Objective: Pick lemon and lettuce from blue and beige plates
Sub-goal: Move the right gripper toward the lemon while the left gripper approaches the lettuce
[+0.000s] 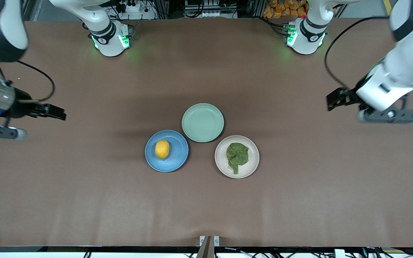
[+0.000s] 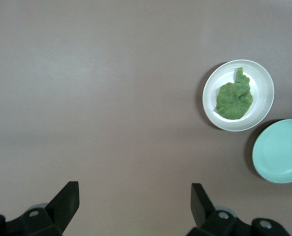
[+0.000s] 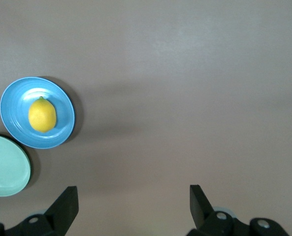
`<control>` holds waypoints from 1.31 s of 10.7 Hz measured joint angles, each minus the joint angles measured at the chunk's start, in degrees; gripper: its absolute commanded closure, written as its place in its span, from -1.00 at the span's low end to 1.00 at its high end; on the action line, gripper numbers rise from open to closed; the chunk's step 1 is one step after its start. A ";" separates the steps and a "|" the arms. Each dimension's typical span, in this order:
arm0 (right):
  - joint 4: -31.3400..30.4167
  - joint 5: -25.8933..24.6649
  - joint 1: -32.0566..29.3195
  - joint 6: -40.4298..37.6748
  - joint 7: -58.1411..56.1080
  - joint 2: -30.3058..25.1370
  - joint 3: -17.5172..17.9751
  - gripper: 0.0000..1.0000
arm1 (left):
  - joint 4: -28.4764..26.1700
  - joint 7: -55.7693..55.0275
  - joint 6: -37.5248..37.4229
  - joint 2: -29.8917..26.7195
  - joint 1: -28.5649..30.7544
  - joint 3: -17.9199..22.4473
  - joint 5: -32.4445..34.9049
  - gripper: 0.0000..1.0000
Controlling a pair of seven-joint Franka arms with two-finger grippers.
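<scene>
A yellow lemon (image 1: 162, 149) lies on the blue plate (image 1: 177, 161) near the table's middle. A crumpled green lettuce leaf (image 1: 237, 156) lies on the beige plate (image 1: 224, 166) beside it, toward the left arm's end. My left gripper (image 1: 332, 100) hangs open and empty over bare table at the left arm's end, well apart from the plates. My right gripper (image 1: 55, 111) hangs open and empty over bare table at the right arm's end. The left wrist view shows the open left gripper (image 2: 135, 204) and the lettuce (image 2: 233, 98). The right wrist view shows the open right gripper (image 3: 133, 204) and the lemon (image 3: 42, 114).
An empty pale green plate (image 1: 203, 122) sits just farther from the front camera than the other two plates, touching or nearly touching both. It shows in the left wrist view (image 2: 278, 151) and the right wrist view (image 3: 5, 167). Brown table (image 1: 206, 208) surrounds the plates.
</scene>
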 measured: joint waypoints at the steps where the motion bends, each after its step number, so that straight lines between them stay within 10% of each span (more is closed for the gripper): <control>1: -0.72 0.03 0.30 2.21 1.16 1.05 0.95 -1.00 | -0.02 -1.46 1.80 1.75 -0.56 -0.79 0.00 -1.00; 14: -11.36 0.14 7.07 33.40 17.85 15.93 11.23 -1.00 | 0.20 -11.83 23.13 15.74 -8.18 -1.12 -0.01 -1.00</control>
